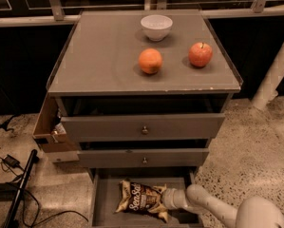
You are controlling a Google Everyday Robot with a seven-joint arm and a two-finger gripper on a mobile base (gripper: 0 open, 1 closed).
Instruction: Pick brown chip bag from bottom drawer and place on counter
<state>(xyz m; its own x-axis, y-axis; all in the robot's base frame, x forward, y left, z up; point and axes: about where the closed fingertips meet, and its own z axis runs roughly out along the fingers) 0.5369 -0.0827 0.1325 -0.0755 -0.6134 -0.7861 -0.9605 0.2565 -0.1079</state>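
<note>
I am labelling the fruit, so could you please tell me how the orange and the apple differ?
The orange is orange-skinned; the apple is red with a stem. The orange lies near the middle of the counter; the apple lies further right, nearer the edge. Both are round, similar in size, and rest apart on the counter. The gripper is in the bottom drawer, at the right end of the bag.
</note>
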